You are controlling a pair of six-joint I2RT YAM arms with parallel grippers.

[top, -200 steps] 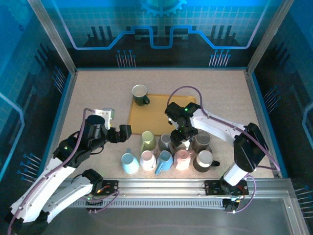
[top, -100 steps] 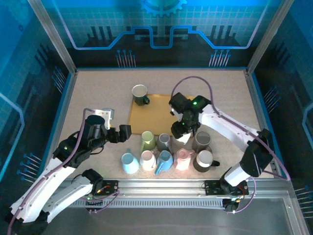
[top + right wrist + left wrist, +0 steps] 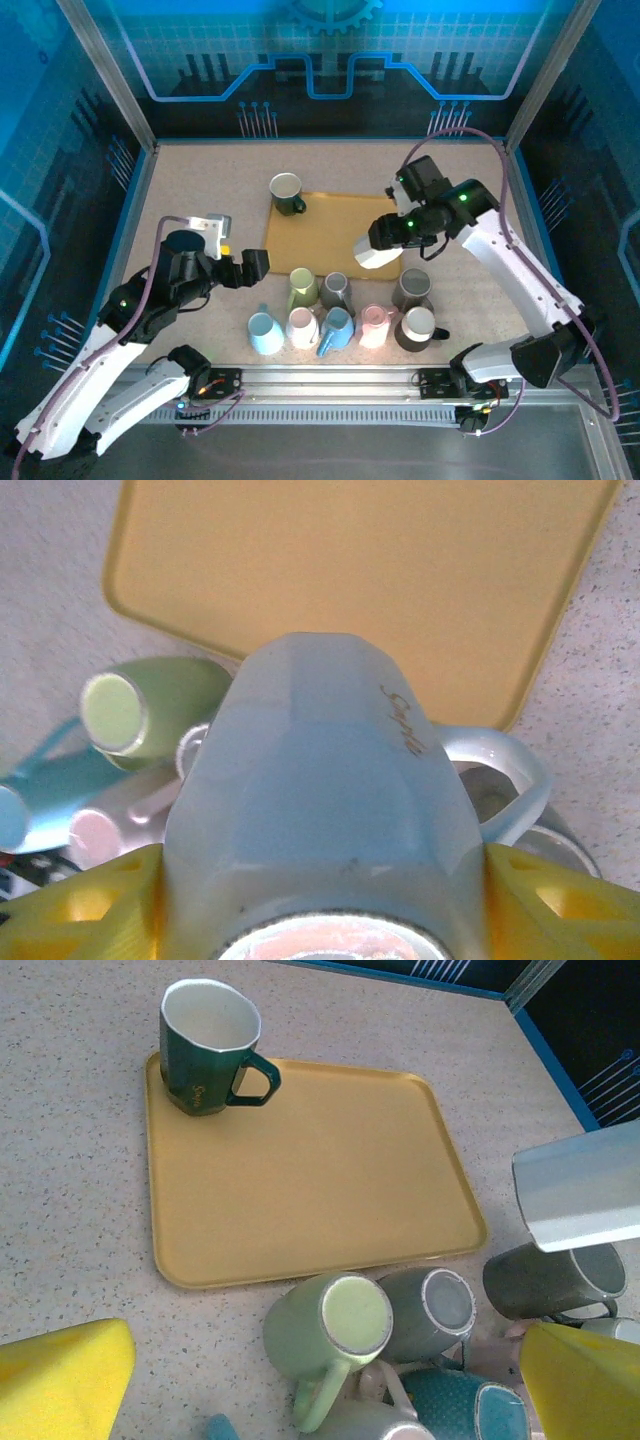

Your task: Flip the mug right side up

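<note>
Over tabletop [image 3: 200, 180], above near right corner of yellow tray [image 3: 320, 225]: pale mug [image 3: 378, 255], held in air off upright, clamped in right tool [image 3: 392, 238]. Left tool [image 3: 250, 268] spread wide, idle beside mug cluster [image 3: 330, 310]. Step in hand: reorienting. Next: rotate wrist until rim faces up, then lower.

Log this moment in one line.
right end effector: shut on pale mug, aloft near tray corner | left end effector: open, empty | dark green mug: upright on tray
</note>
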